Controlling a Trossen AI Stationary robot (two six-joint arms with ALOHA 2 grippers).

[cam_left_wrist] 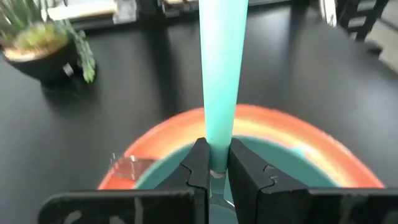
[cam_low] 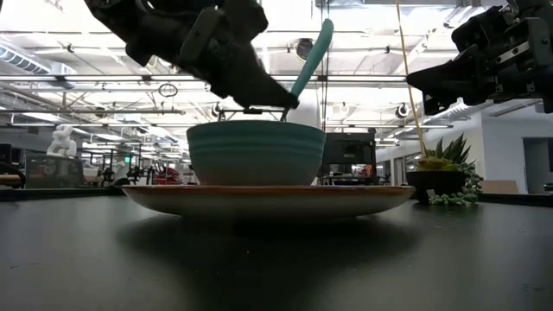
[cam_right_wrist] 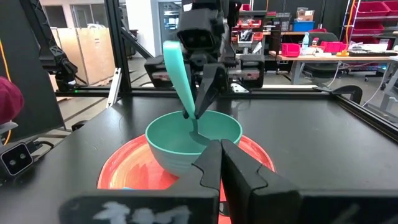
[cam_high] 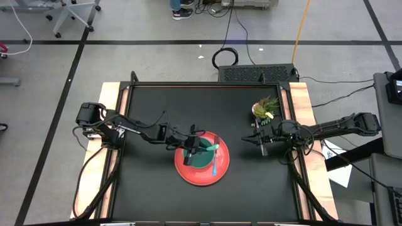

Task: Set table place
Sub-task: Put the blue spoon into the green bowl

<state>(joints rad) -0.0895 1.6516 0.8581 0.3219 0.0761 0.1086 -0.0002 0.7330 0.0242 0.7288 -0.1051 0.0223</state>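
Observation:
A round red plate (cam_high: 188,176) lies mid-table with the teal bowl (cam_low: 255,154) standing on it. My left gripper (cam_high: 190,145) hangs over the bowl, shut on the mint-handled spoon (cam_left_wrist: 221,74). The spoon's handle slants up out of the bowl (cam_low: 311,56). A blue-handled fork (cam_high: 214,164) lies on the plate to the bowl's right. My right gripper (cam_high: 260,143) is shut on nothing and hovers above the table, right of the plate. My left gripper pinches the spoon between its two fingers at the lower end of the mint handle (cam_left_wrist: 217,155), where the metal neck starts. The fingers come from above, slanting in from the table's left. The handle tilts up and away, and the metal end (cam_right_wrist: 194,129) dips inside the bowl.
A small potted green plant (cam_high: 265,108) stands near the table's far right corner, just beyond my right gripper. Bare black tabletop (cam_high: 151,194) surrounds the plate on the near, far and left sides. Light wooden strips (cam_high: 301,113) edge the table's left and right sides.

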